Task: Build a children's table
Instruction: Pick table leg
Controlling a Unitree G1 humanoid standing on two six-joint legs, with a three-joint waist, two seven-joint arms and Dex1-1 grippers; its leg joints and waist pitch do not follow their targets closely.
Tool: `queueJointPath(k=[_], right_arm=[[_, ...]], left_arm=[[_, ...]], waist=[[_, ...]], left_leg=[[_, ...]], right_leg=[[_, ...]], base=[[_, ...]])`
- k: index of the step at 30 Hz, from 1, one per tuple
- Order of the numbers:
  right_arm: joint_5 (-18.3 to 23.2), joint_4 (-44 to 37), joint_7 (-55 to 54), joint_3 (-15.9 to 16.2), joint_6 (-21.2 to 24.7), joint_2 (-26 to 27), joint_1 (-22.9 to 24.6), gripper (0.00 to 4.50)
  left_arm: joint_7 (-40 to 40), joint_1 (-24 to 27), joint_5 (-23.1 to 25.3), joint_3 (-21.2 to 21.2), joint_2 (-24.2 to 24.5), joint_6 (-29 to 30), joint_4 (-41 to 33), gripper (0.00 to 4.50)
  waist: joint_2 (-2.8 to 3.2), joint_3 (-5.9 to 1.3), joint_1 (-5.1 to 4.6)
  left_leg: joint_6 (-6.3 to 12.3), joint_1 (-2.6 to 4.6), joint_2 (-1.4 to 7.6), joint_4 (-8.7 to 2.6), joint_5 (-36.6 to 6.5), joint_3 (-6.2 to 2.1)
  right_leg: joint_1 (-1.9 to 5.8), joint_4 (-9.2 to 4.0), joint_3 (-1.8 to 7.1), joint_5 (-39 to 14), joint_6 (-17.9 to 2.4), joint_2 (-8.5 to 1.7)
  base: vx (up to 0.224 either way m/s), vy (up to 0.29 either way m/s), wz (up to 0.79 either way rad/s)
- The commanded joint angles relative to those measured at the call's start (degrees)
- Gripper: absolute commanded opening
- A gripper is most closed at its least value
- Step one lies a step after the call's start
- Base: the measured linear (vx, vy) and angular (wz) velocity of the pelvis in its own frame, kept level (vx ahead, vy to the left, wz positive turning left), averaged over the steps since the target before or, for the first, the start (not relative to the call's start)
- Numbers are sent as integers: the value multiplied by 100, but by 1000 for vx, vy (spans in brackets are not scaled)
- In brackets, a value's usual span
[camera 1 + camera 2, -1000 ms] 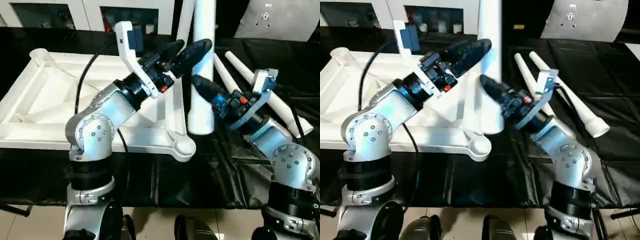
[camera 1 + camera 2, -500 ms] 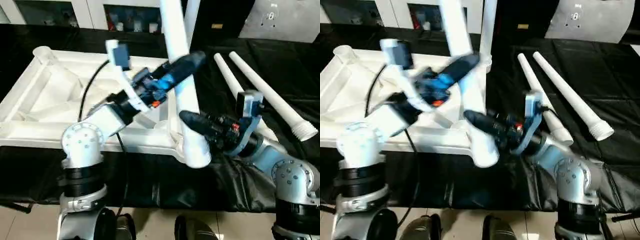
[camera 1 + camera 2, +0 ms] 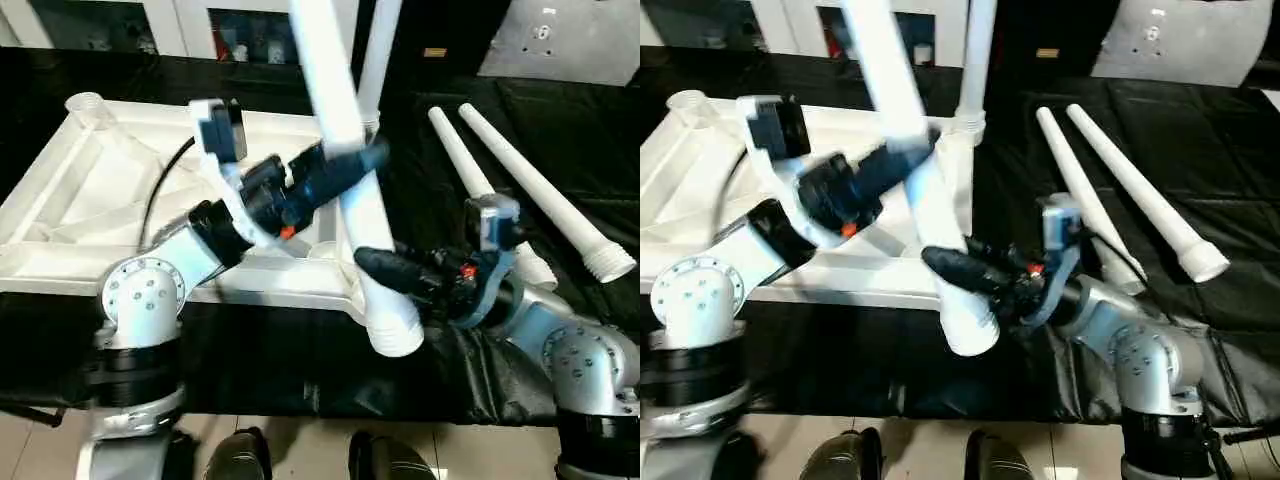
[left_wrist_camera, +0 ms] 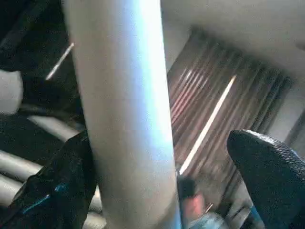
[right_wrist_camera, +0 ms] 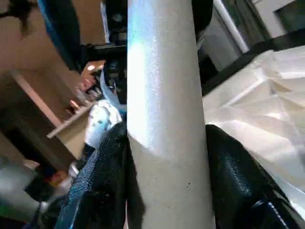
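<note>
The white table top (image 3: 70,215) lies upside down on the black-covered worktable, X ribs up. One white leg (image 3: 378,45) stands in its far right corner socket. A second leg (image 3: 350,190) is held tilted, its top leaning left and its wide end (image 3: 396,335) low by the top's near right corner. My right gripper (image 3: 375,268) is shut on its lower part, both fingers (image 5: 238,191) pressed against it. My left gripper (image 3: 358,165) is open around the leg higher up: one finger (image 4: 52,191) touches it, the other (image 4: 269,171) stands apart.
Two loose white legs (image 3: 478,175) (image 3: 545,195) lie side by side on the black cloth (image 3: 600,130) at the right, wide ends toward me. Cabinets stand behind the worktable. The worktable's front edge runs just below the held leg's end.
The held leg has gone from upright to tilted, its top swinging left and its wide end coming down toward the top's near right corner. Both arms moved with it, the right one lower.
</note>
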Motion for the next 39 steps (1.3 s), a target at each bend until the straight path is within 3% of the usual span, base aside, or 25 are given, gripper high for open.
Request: queueJointPath(k=[1,7,16,23,28,39], right_arm=[[-227,107,-111,68,-236,6,30,188],[-601,357,-112,343,-688,0,179,188],[-838,548,-53,576,-1080,16,324,188],[-886,642,-80,595,-1277,13,299,188],[-928,700,-98,611,-1396,2,276,188],[-1033,854,-68,691,-1604,30,241,188]], left_arm=[[-365,86,405,-400,152,-308,-276,416],[-522,222,882,-533,479,-900,-310,416],[-686,445,2150,-978,832,-2437,-202,416],[-730,551,2773,-1230,1134,-3058,16,345],[-742,596,3228,-1389,1355,-3512,146,326],[-725,716,3008,-1412,1348,-3570,103,287]], waist=[[-13,-460,-3],[-5,-469,-32],[-15,-451,-39],[-9,-457,-83],[-21,-447,-96],[-10,-444,-111]], left_leg=[[221,171,291,-413,-884,-153],[173,177,298,-406,-915,-131],[224,177,314,-428,-1070,-150],[230,171,307,-414,-973,-136],[256,167,306,-413,-1027,-136],[245,179,310,-410,-1052,-131]], right_leg=[[298,-495,257,-1903,-829,-435],[307,-439,262,-1605,-1065,-433],[299,-478,268,-1831,-982,-446],[299,-422,269,-1489,-1143,-438],[303,-426,272,-1553,-1152,-448],[296,-417,273,-1545,-1208,-447]], base=[[0,0,0],[0,0,0],[0,0,0],[0,0,0],[0,0,0],[0,0,0]])
